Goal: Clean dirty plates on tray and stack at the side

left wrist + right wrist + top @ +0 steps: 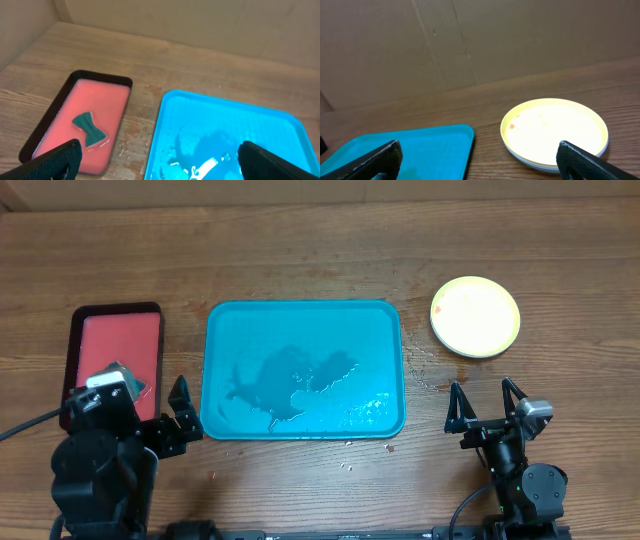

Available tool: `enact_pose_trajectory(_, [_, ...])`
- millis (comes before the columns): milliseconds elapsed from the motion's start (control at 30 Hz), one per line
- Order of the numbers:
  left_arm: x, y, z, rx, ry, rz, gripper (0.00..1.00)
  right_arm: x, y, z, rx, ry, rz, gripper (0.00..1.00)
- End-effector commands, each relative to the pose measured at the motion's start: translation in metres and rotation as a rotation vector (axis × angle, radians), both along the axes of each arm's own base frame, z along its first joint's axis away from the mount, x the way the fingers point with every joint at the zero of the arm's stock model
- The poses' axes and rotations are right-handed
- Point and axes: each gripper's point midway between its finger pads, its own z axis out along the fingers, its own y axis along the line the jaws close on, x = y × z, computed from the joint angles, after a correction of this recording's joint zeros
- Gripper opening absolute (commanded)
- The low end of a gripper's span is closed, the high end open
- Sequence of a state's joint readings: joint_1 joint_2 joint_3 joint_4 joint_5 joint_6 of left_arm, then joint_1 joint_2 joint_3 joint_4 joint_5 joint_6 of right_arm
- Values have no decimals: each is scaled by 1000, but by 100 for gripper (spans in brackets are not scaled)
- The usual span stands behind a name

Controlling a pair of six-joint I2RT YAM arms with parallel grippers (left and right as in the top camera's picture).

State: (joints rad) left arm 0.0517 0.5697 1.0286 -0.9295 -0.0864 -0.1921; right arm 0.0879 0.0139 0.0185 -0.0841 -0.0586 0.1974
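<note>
You are holding both claws spread wide, gripping nothing: left claw [159, 146] between red tray [115, 340] and turquoise tray [300, 330], right claw [482, 385] near the plates [475, 316]. Plates are sitting stacked on the tabletop [300, 240] right of the turquoise tray, yellow-green topmost; water [290, 380] is pooling in that tray.

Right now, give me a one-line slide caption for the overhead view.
Left gripper and right gripper open; wet turquoise tray empty, plates stacked to its right.

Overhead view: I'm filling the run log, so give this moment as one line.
tray: wet, no plates | plates: stacked right of tray | sponge: in red tray | left gripper: open, empty | right gripper: open, empty
</note>
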Motion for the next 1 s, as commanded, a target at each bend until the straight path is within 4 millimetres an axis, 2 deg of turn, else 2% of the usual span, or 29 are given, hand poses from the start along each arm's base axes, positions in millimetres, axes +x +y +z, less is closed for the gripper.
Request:
enact_pose_trajectory(0, [-3, -10, -22, 138, -15, -123, 100, 0, -1, -2, -7, -5, -7, 100])
enact_pose_trajectory(133, [3, -10, -48, 219, -85, -151, 100, 0, -1, -2, -7, -5, -7, 100])
enact_pose_trajectory(300, [17, -10, -68, 249, -246, -145, 100, 0, -1, -2, -7, -5, -7, 100])
enact_pose_trajectory(533, [30, -12, -79, 268, -448, -134, 100, 0, -1, -2, -7, -5, -7, 100])
enact_pose_trajectory(733, [32, -12, -75, 286, -595, -114, 100, 0, -1, -2, -7, -5, -7, 100])
enact_pose_trajectory(967, [35, -10, -96, 287, -589, -108, 100, 0, -1, -2, -7, -5, -7, 100])
